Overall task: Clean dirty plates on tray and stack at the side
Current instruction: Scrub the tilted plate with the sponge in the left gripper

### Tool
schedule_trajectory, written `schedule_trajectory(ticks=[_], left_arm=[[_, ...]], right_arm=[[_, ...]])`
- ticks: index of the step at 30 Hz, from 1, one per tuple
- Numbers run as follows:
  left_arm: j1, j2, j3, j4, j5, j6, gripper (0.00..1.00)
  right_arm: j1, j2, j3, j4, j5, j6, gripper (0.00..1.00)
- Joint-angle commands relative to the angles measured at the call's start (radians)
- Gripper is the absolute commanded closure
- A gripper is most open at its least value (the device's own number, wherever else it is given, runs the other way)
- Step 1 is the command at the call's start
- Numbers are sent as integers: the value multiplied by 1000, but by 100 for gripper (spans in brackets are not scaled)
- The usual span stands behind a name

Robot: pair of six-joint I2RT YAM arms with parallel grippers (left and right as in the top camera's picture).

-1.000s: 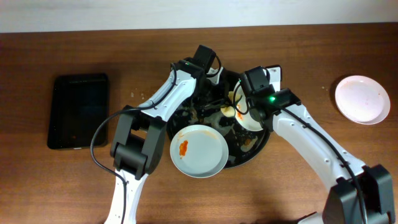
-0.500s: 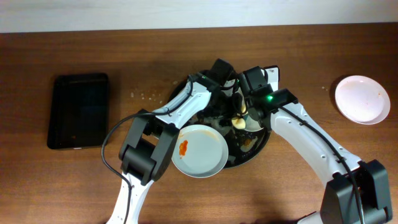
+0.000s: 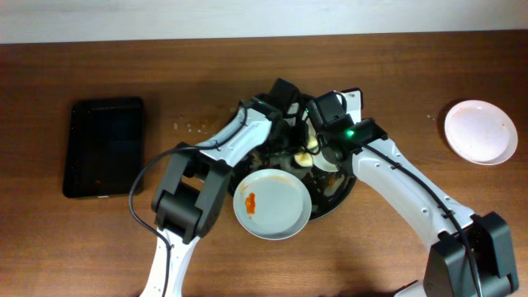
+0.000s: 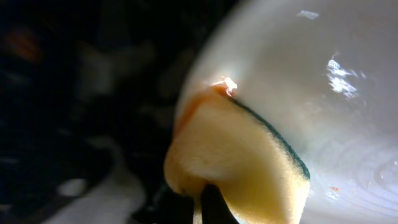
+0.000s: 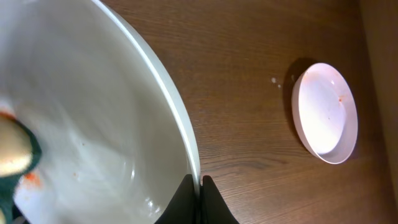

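My right gripper (image 5: 199, 186) is shut on the rim of a white plate (image 5: 87, 118) and holds it tilted over the round black tray (image 3: 345, 191). My left gripper (image 4: 202, 208) is shut on a yellow sponge (image 4: 242, 158) with a green edge, pressed against that plate's inside (image 4: 323, 112); the sponge shows in the overhead view (image 3: 306, 157) and the right wrist view (image 5: 13, 149). Red-orange sauce marks the sponge's edge. A second plate (image 3: 272, 204) with a sauce smear lies at the tray's front. A third plate (image 3: 480, 132) lies on the table at the far right.
A black rectangular tray (image 3: 105, 147) lies on the wooden table at the left. The third plate (image 5: 324, 112) has small reddish specks. Crumbs dot the table (image 3: 191, 125) left of the round tray.
The left gripper with the sponge has shifted a little down across the held plate. The smeared plate at the tray's front has slid slightly right and forward.
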Motion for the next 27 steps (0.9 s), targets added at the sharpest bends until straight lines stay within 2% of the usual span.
schedule_trajectory(ticks=[1, 9, 12, 17, 27], left_arm=[[62, -38, 21, -21, -50, -13, 100], [77, -124, 21, -47, -12, 33, 100], [56, -135, 21, -55, 35, 33, 100], [-17, -119, 19, -71, 33, 29, 100], [-70, -69, 19, -67, -129, 19, 100]], right_arm=[[10, 5, 21, -5, 10, 6, 96], [10, 5, 21, -5, 10, 6, 96], [10, 5, 21, -5, 10, 6, 96], [10, 5, 21, -6, 10, 6, 96], [10, 5, 21, -6, 10, 6, 96]])
